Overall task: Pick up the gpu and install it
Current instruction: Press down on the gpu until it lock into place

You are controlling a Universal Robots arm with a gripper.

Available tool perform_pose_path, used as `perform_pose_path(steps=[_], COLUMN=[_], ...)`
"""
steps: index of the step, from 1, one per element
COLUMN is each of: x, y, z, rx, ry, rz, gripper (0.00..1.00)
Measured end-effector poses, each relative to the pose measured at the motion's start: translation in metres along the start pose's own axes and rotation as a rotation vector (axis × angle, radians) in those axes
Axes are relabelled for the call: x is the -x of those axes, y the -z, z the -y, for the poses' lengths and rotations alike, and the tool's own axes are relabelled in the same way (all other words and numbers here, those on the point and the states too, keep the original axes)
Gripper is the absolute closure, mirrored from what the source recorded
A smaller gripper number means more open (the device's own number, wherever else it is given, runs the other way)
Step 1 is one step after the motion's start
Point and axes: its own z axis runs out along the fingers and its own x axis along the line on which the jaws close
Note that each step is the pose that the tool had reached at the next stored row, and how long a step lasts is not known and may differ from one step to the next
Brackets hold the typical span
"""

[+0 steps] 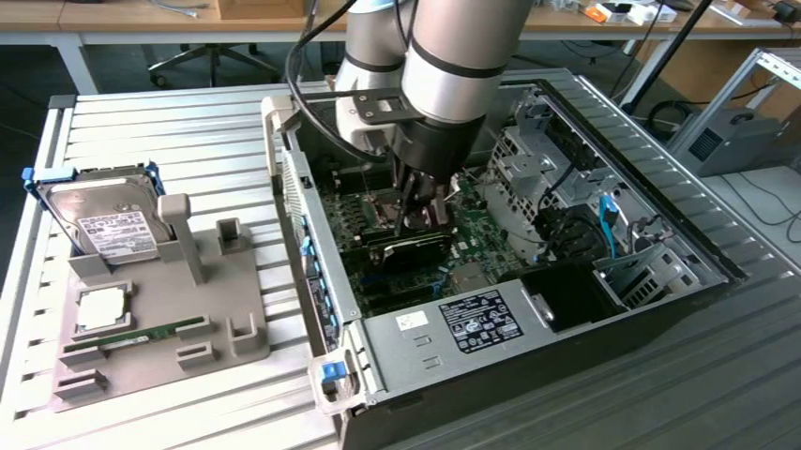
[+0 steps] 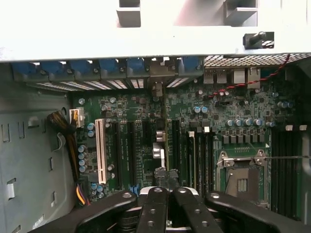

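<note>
Black-faced, the gpu [image 1: 414, 251] is seen standing on edge over the motherboard [image 1: 482, 234] at the centre of the exterior view, inside the open computer case [image 1: 651, 234]. It is just below the closed gripper [image 1: 419, 217]. A hard drive [image 1: 107, 225] is held in the grey fixture [image 1: 188, 309] on the counter [image 1: 150, 122], at the frame's left.

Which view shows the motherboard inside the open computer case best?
The wrist view: it faces the motherboard head-on, with its slots and the CPU socket laid out plainly. The exterior view shows the motherboard at a slant, with much of it hidden behind the arm.
</note>
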Motion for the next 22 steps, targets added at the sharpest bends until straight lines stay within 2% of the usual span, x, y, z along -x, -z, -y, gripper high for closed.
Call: perform_pose_path(steps=[5, 9, 14, 22], x=[0.000, 0.000, 0.008, 0.008], y=[-0.0094, -0.0097, -0.0105, -0.0194], z=[-0.0005, -0.0006, -0.0009, 0.0023], rx=[-0.0001, 0.0000, 0.0000, 0.0005], ry=[0.000, 0.000, 0.000, 0.000], rz=[0.0000, 0.0000, -0.0001, -0.0013], gripper=[0.89, 0.89, 0.89, 0.89])
